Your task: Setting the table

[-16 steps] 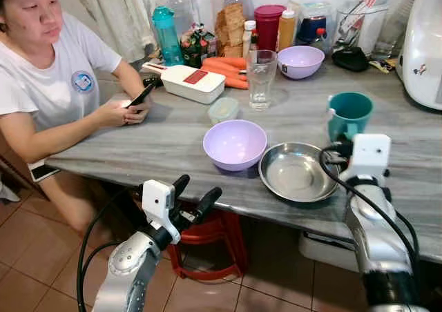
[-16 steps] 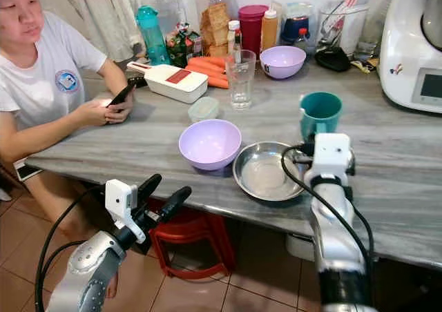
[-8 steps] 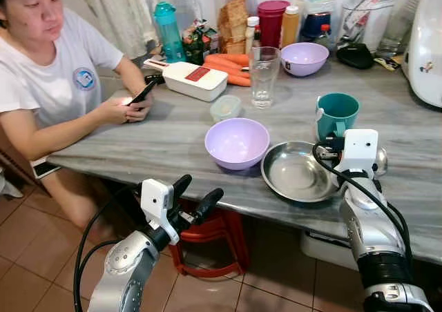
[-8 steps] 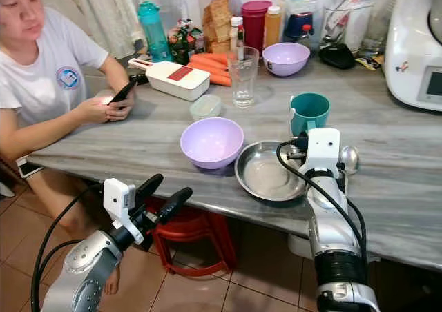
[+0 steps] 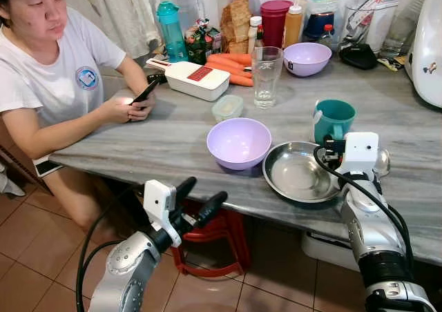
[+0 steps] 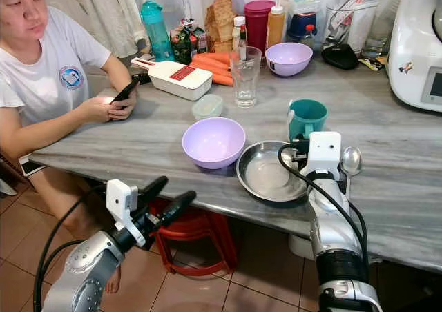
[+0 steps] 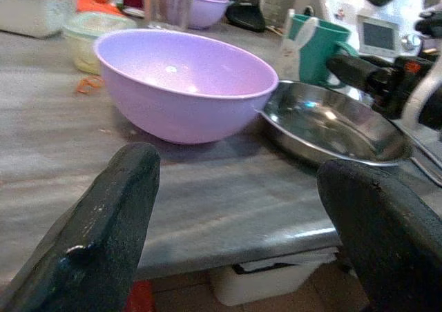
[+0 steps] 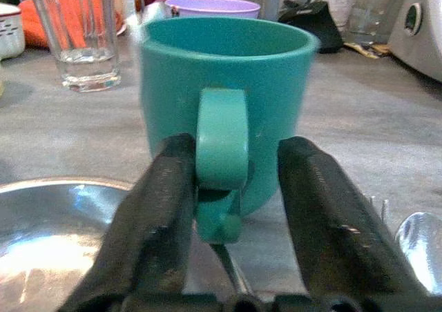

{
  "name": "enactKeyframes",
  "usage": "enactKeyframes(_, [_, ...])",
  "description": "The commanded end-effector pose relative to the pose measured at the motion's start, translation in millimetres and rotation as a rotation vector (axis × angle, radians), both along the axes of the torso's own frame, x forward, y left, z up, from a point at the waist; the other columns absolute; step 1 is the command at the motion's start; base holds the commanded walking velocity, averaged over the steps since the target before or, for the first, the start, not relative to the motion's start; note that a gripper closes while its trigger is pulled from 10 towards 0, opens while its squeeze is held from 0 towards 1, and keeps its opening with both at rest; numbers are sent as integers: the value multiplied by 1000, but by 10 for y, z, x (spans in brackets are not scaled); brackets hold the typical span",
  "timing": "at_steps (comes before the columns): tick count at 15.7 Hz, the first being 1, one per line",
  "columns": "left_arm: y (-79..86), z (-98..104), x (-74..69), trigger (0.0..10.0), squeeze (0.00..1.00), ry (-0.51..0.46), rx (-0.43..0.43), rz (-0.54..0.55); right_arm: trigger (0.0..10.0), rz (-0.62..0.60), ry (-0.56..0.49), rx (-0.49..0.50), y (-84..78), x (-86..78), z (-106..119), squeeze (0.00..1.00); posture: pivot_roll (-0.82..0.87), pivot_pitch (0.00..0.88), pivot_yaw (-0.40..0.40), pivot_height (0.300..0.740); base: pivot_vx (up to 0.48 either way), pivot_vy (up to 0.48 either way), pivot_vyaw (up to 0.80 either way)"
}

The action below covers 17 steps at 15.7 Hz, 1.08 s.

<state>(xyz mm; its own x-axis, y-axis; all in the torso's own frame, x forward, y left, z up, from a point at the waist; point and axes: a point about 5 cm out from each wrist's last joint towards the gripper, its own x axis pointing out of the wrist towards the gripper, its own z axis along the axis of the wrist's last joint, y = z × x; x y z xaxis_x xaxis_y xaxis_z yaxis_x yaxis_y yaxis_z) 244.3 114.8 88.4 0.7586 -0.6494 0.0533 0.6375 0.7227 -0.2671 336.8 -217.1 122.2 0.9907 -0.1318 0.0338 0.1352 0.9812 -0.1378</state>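
No words or numbers are showing clearly enough to read. A round blue badge [image 5: 85,78] is sitting on the person's white shirt [image 5: 59,77], but its letters are too small. Labels on the jars and bottles [image 6: 238,23] at the back of the table [image 6: 138,136] are looking blurry too.

A person in a white shirt [image 5: 59,77] sits at the table's end, holding a phone [image 5: 143,92]. Carrots [image 5: 231,67], jars [image 5: 237,15] and a blue bottle [image 5: 168,23] stand behind. A red stool [image 5: 210,239] sits underneath.
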Motion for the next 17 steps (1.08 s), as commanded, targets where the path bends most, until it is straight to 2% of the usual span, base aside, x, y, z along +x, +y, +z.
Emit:
enactKeyframes(1, [23,6,-17,10000,0,3,5,-16,10000,4,-23,1,18,32,56,1000,-98,37,119,740,0,0,0])
enactKeyframes(8, [-24,14,12,10000,0,2,-11,-40,10000,-52,-106,-22,-73,-69,205,1000,-114,21,119,740,0,0,0])
enactKeyframes(11, [0,35,59,10000,0,-16,-5,3,10000,-79,-175,-26,-57,-158,346,1000,-116,17,119,740,0,0,0])
enactKeyframes(12, [36,48,107,10000,0,-31,1,58,10000,-84,-205,-35,-24,-214,393,1000,-118,13,119,740,0,0,0])
enactKeyframes(13, [137,76,187,10000,0,-65,23,183,10000,-77,-220,-53,21,-268,415,1000,-119,8,118,740,0,0,0])
enactKeyframes(16, [345,70,304,10000,0,-65,77,347,10000,-30,-204,-109,141,-416,346,1000,-120,0,116,740,0,0,0])
enactKeyframes(17, [394,74,327,10000,0,-69,91,379,10000,-23,-199,-114,178,-467,322,922,-121,0,116,740,0,0,0])
